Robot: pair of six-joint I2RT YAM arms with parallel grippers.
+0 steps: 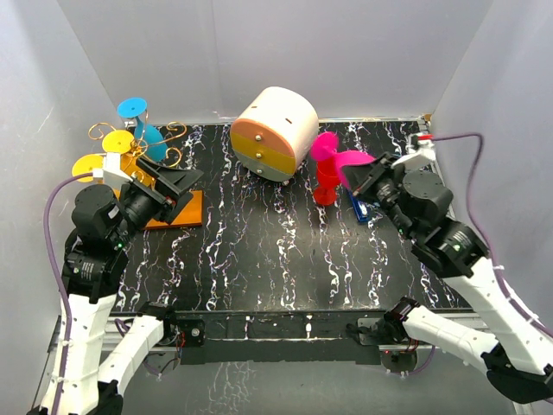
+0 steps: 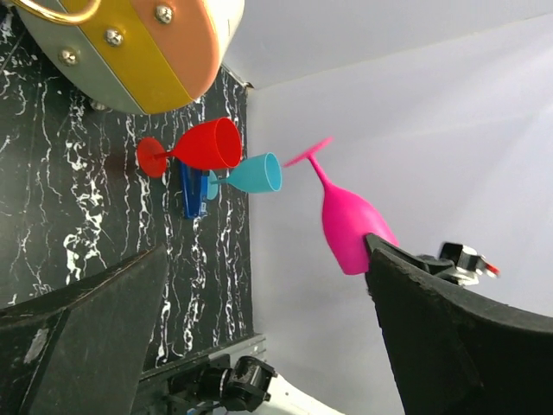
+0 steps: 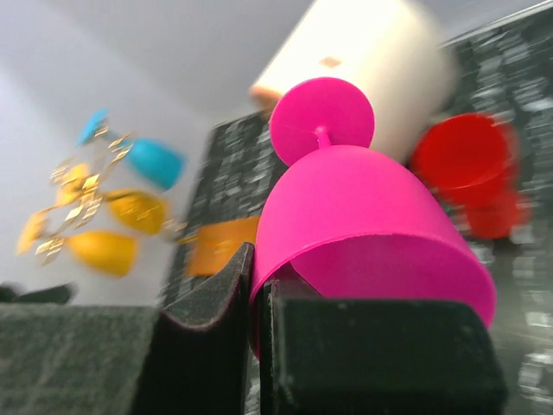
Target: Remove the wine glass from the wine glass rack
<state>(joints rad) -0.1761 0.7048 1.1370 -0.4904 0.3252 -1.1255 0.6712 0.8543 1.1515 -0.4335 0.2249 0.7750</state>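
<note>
The wine glass rack [image 1: 147,147] is a gold wire stand on an orange base [image 1: 180,213] at the table's left. A blue glass [image 1: 143,121] and two yellow glasses [image 1: 108,151] hang on it. My right gripper [image 1: 363,177] is shut on the rim of a pink wine glass [image 1: 339,158], held in the air at the right, far from the rack. In the right wrist view the pink glass [image 3: 363,225] has its rim pinched between my fingers [image 3: 216,303]. My left gripper [image 1: 177,186] is open and empty beside the rack; its fingers [image 2: 95,320] stand wide apart.
A white-and-orange drawer box [image 1: 275,131] stands at the back middle. A red glass [image 1: 327,188] stands under the pink one, next to a dark blue flat object [image 1: 357,207]. A teal glass [image 2: 251,173] shows beside the red glass [image 2: 203,145] in the left wrist view.
</note>
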